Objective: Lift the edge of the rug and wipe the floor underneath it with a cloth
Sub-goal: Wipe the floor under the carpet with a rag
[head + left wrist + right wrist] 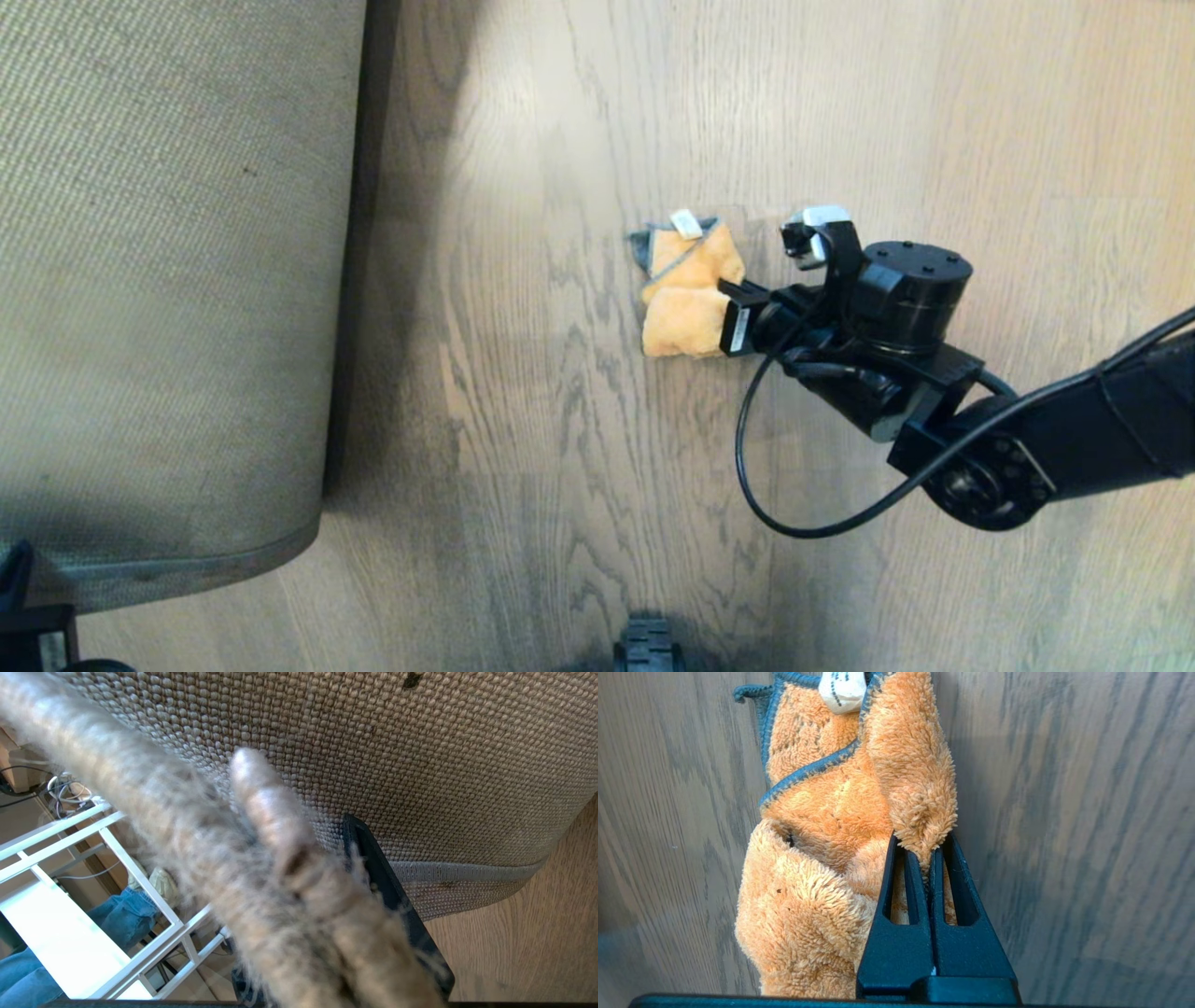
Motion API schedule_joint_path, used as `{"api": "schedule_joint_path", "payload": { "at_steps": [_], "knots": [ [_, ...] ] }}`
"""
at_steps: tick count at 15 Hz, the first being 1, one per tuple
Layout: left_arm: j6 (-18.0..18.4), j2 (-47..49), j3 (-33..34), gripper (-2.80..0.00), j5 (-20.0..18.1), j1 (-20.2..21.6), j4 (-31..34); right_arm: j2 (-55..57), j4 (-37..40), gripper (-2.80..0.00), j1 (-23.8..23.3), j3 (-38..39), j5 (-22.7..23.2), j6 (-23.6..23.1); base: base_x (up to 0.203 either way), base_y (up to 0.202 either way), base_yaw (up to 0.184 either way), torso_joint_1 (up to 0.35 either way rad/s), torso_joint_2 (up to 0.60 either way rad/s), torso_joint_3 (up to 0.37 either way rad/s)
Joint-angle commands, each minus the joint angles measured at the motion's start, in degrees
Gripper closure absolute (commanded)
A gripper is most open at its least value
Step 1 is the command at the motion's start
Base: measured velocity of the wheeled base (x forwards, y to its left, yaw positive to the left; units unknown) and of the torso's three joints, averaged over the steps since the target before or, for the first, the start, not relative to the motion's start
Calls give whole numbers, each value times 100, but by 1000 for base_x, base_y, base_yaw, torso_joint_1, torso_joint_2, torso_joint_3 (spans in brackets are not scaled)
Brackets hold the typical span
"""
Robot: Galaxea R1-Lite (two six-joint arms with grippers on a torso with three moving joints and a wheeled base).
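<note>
The rug is turned up at the left, its beige woven backing (168, 280) facing me and the rug edge (347, 280) running down beside the bare floor (560, 420). My left gripper (327, 933) is shut on the rug edge (467, 871). Grey pile bunches between the jaws, and one black finger (387, 891) lies against the backing. The orange cloth (686, 294) lies crumpled on the planks at the centre. My right gripper (733, 313) comes in low from the right, shut on a fold of the cloth (822, 858). In the right wrist view the right gripper (924, 847) pinches that fold above the floor (1064, 812).
A black cable (756, 467) loops down from the right wrist over the planks. Part of my base (646, 649) shows at the bottom centre. Beyond the raised rug, the left wrist view shows a white metal frame (140, 886) and a person's blue-trousered legs (121, 910).
</note>
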Motion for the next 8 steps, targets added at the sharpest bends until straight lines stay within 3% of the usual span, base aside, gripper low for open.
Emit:
{"api": "schedule_joint_path", "payload": {
  "at_steps": [1, 4, 8],
  "knots": [
    [7, 12, 1, 0, 25, 20, -15, -112, -67, 0, 31, 161, -4, 3, 0, 0, 0, 0, 0, 0],
    [7, 12, 1, 0, 25, 20, -15, -234, -139, 0, 321, 645, -12, -3, 0, 0, 0, 0, 0, 0],
    [7, 20, 1, 0, 25, 47, -6, -382, -154, 0, 1056, 1241, -37, -15, 0, 0, 0, 0, 0, 0]
  ]
}}
